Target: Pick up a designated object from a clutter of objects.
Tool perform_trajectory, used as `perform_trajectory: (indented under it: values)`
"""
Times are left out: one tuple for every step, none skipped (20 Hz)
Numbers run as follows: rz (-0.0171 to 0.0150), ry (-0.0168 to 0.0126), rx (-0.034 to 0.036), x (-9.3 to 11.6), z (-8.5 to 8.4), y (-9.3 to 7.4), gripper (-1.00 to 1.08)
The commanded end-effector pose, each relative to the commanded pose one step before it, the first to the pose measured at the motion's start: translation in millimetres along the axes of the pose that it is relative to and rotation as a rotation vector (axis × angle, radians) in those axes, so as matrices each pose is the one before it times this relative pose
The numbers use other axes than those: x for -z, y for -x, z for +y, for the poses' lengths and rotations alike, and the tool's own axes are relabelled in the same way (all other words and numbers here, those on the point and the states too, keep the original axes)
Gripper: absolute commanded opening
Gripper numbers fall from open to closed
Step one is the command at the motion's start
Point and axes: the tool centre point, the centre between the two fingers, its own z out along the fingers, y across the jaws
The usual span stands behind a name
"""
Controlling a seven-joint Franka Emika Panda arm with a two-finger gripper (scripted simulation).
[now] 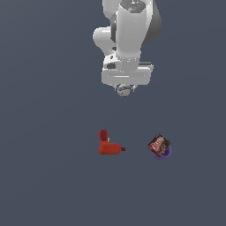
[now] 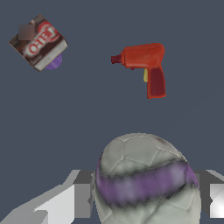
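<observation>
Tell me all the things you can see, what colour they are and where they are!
ball: one, grey-white with a purple band, between the gripper's fingers, away from the other two things
toy drill: one, red with a bit of yellow, on the grey floor, toward the exterior view's left of the box
box: one, dark brown with red and white lettering, sitting on something purple, on the floor
floor: one, plain dark grey, all around
gripper: one, white and grey, on the white robot arm, closed on the ball
</observation>
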Motion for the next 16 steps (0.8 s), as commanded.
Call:
perform_trajectory:
  values:
    - [0.00034, 0.00055, -0.00007, 21.67, -19.07, 7.7, -1.0]
    - [0.0, 0.0, 0.0, 8.22, -7.38, 2.69, -1.0]
    - [-0.00011, -0.00062, 0.00029, 8.12, -7.25, 2.62, -1.0]
    - [0.0, 0.0, 0.0, 7.99, -7.22, 2.55, -1.0]
    - [-0.00012, -0.0006, 0.00032, 7.85, -7.06, 2.46, -1.0]
    - [0.0, 0.0, 0.0, 7.66, -6.98, 2.37, -1.0]
    - [-0.00017, -0.00088, 0.00039, 7.46, -6.67, 2.25, -1.0]
    - [0.0, 0.0, 0.0, 7.11, -6.54, 2.11, -1.0]
    - [-0.00011, -0.00065, 0.00022, 6.75, -6.07, 1.94, -1.0]
    - [-0.0001, -0.00066, 0.00019, 6.33, -5.68, 1.77, -1.0]
    - [0.0, 0.0, 0.0, 5.85, -5.46, 1.6, -1.0]
    - [-0.00009, -0.00068, 0.00011, 5.47, -4.87, 1.42, -1.0]
    - [0.0, 0.0, 0.0, 4.95, -4.67, 1.26, -1.0]
    - [-0.00007, -0.00069, 0.00003, 4.58, -4.02, 1.07, -1.0]
    - [0.0, 0.0, 0.0, 4.03, -3.85, 0.93, -1.0]
    - [-0.00004, -0.00069, -0.00007, 3.66, -3.13, 0.75, -1.0]
